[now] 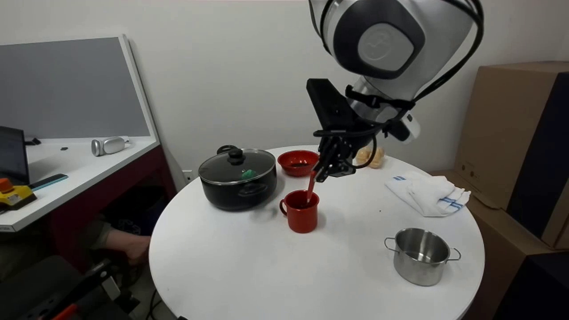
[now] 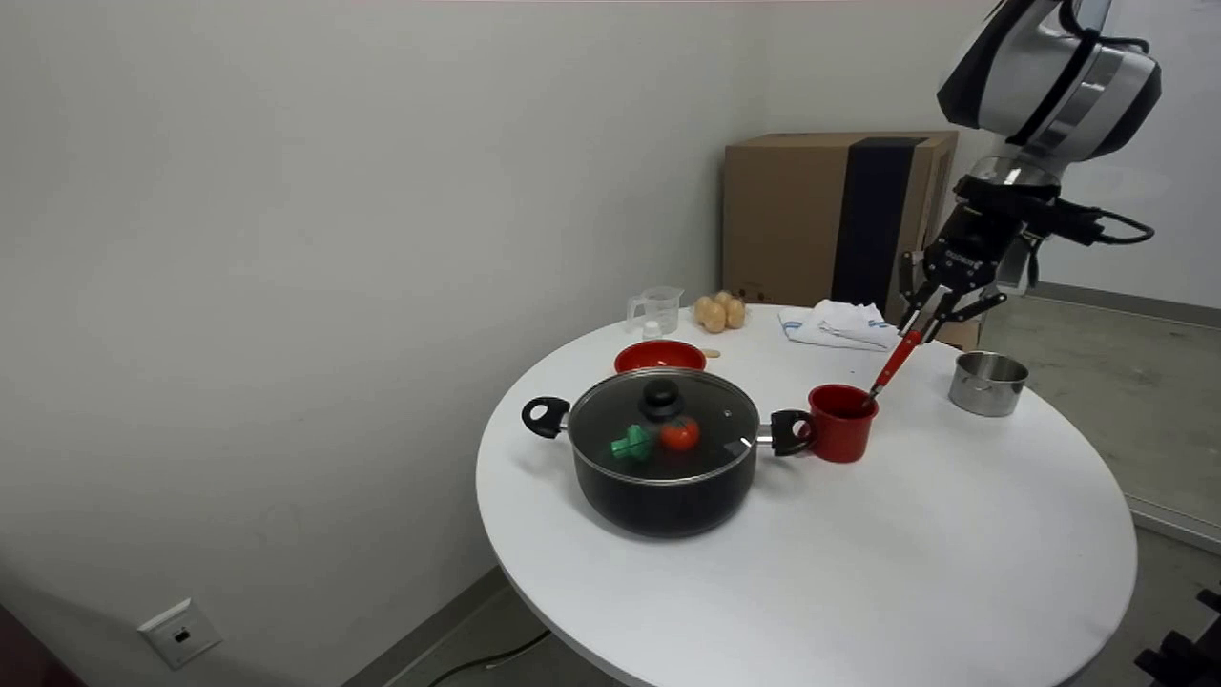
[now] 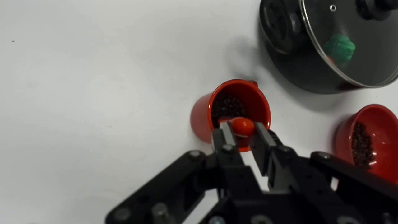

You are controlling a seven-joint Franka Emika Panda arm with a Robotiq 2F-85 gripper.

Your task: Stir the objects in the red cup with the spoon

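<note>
The red cup [image 1: 302, 220] stands upright on the white table, with its handle toward the black pot; it also shows in an exterior view [image 2: 839, 437] and in the wrist view [image 3: 201, 119]. Small dark beans [image 3: 228, 105] lie inside it. The spoon [image 2: 899, 361] has a red handle and leans at a tilt, its lower end inside the cup; it also shows in an exterior view [image 1: 310, 189]. My gripper [image 3: 242, 127] is shut on the top of the spoon's handle, above the cup; it also shows in an exterior view [image 2: 921, 322]. The spoon's lower end is hidden in the cup.
A black pot [image 1: 229, 191] with a glass lid stands close beside the cup. A red bowl [image 3: 381, 140] with dark beans is behind. A small steel pot [image 1: 420, 269], a white cloth [image 1: 429, 195], eggs [image 2: 717, 313] and a clear measuring jug [image 2: 658, 307] are also on the table.
</note>
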